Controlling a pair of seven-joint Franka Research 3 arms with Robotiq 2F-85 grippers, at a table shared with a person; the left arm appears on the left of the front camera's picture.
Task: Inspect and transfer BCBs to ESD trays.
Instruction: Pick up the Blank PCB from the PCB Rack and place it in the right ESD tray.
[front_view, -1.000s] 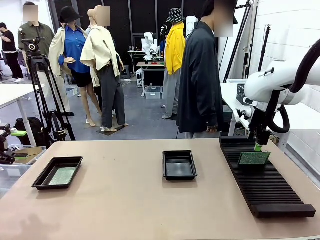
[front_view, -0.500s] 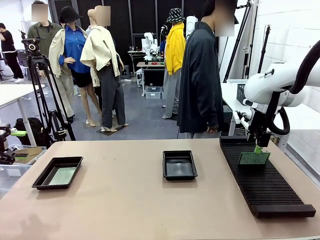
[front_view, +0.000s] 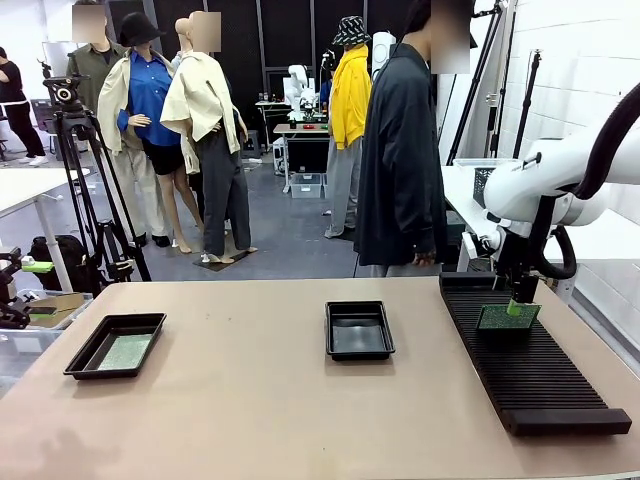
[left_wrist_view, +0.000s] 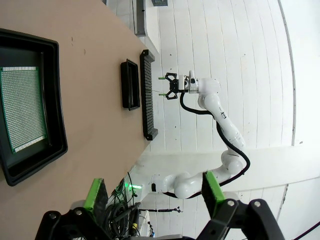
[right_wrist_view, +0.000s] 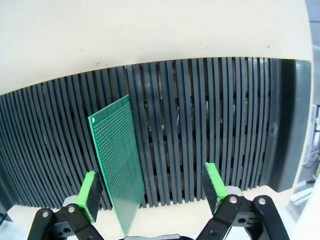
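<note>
When you look from the front, one part of the job looks done. A green flat board (front_view: 127, 351) lies in the far tray (front_view: 130, 318), the tray a long way from the black rack (front_view: 540, 385), at the other end of the counter (front_view: 250, 420). The near tray (front_view: 360, 338), the one just beside the rack, has nothing in it. One more board, the standing board (front_view: 507, 317), is up on its edge in a slot near the rack's far end. The right gripper (front_view: 517, 302) hangs right over the top of it. A person (front_view: 400, 150) in a dark coat stands behind the counter, near the rack's far end, with arms down.

From the left wrist, the left gripper (left_wrist_view: 154, 192) is spread wide with nothing between its green pads. It is up beside the far tray (left_wrist_view: 55, 100), well apart from the rack (left_wrist_view: 147, 95). The flat board (left_wrist_view: 25, 107) shows inside that tray.

From the right wrist, the right gripper (right_wrist_view: 152, 190) is spread wide too, with one green pad on each side of the standing board (right_wrist_view: 117, 160). The board is very near one pad, and the other pad is well apart from it, so nothing is pinched.

I think one board is put away. The one in the rack has yet to be gripped, lifted, looked at and laid down, most likely in the near tray.
</note>
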